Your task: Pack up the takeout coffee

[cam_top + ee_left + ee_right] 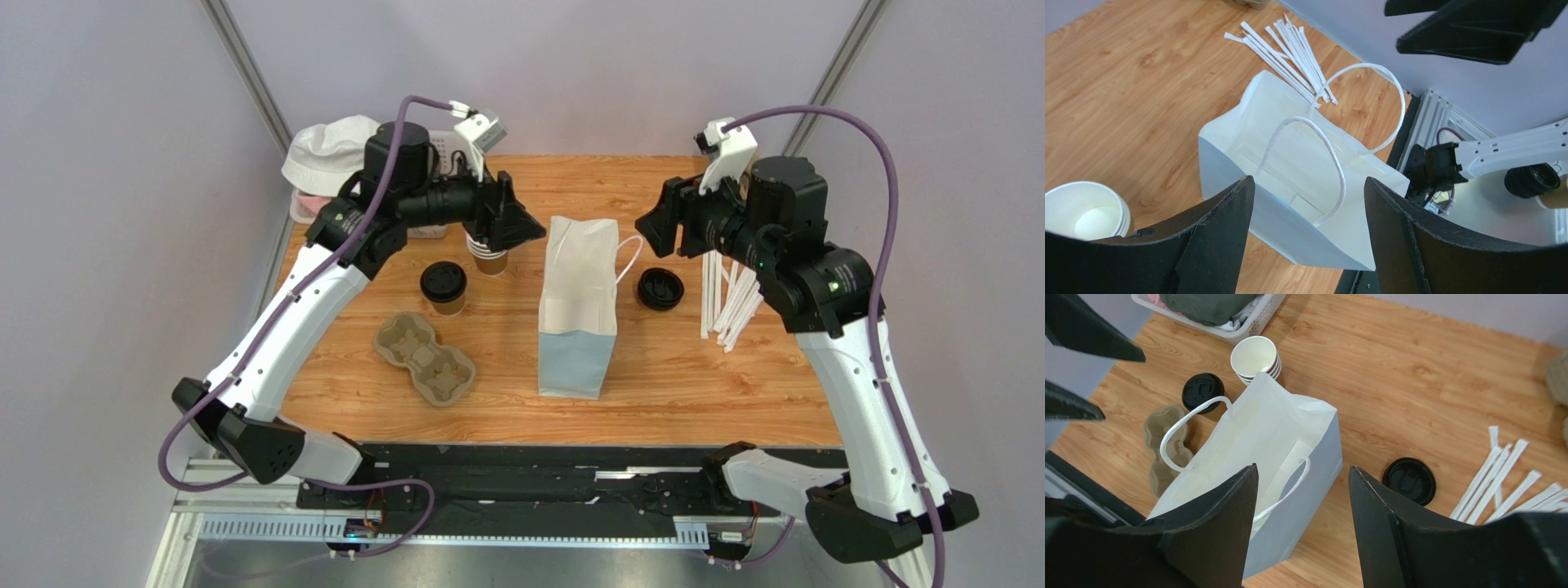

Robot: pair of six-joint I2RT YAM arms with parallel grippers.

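Pulp cup carrier (424, 358) sits nearest you, left of the white paper bag (577, 306); leave it alone. Just beyond it, also left of the bag, the takeout coffee (443, 286) stands upright and lidded, apart from the stack of lidless cups (491, 255) behind. At the bag's far end both claws hang spread wide and empty, the left gripper (1308, 184) on its left and the right gripper (1303, 471) on its right. Your next move is probably to close in on the bag's top and handles with both grippers. Later, grip the coffee's wall below the lid, keep it level, and lower it between the handles (1339, 171).

Wooden table (687, 368): paper bag (577, 312) upright at centre; takeout coffee (443, 286), cup stack (489, 257), pulp carrier (424, 358) left; loose lid (660, 289), straws (726, 306) right.
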